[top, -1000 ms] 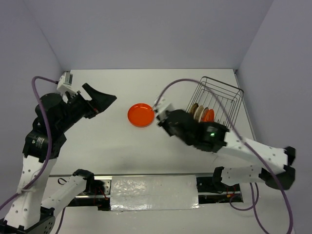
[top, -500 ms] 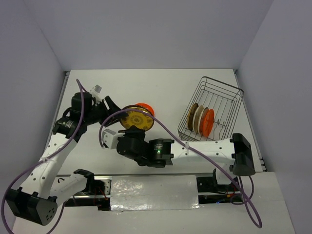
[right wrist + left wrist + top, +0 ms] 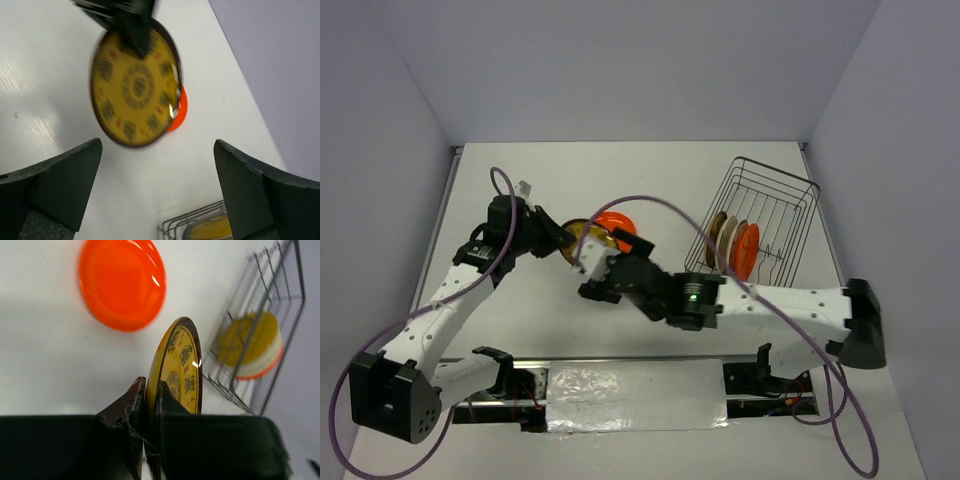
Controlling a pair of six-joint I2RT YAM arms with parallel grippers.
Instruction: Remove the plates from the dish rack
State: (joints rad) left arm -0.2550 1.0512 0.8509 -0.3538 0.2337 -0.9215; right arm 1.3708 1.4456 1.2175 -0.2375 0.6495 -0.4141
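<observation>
A dark brown plate with a yellow patterned centre (image 3: 182,367) (image 3: 135,87) (image 3: 582,236) is held on edge above the table. My left gripper (image 3: 149,386) (image 3: 560,243) is shut on its rim. An orange plate (image 3: 618,227) (image 3: 121,282) lies flat on the table just behind it. My right gripper (image 3: 160,185) (image 3: 592,280) is open and holds nothing. It hangs just near of the held plate, apart from it. The dish rack (image 3: 790,200) (image 3: 292,300) stands at the right with four plates upright in it: brown (image 3: 717,238), two cream (image 3: 729,236) and orange (image 3: 747,250).
Grey walls enclose the white table on three sides. The right arm stretches from its base at the near right across the middle of the table. A purple cable (image 3: 660,205) arcs above the two plates.
My right gripper has let go of the patterned plate, opened wide and drawn back a little. My left gripper has shut on the plate's rim and now holds it alone.
</observation>
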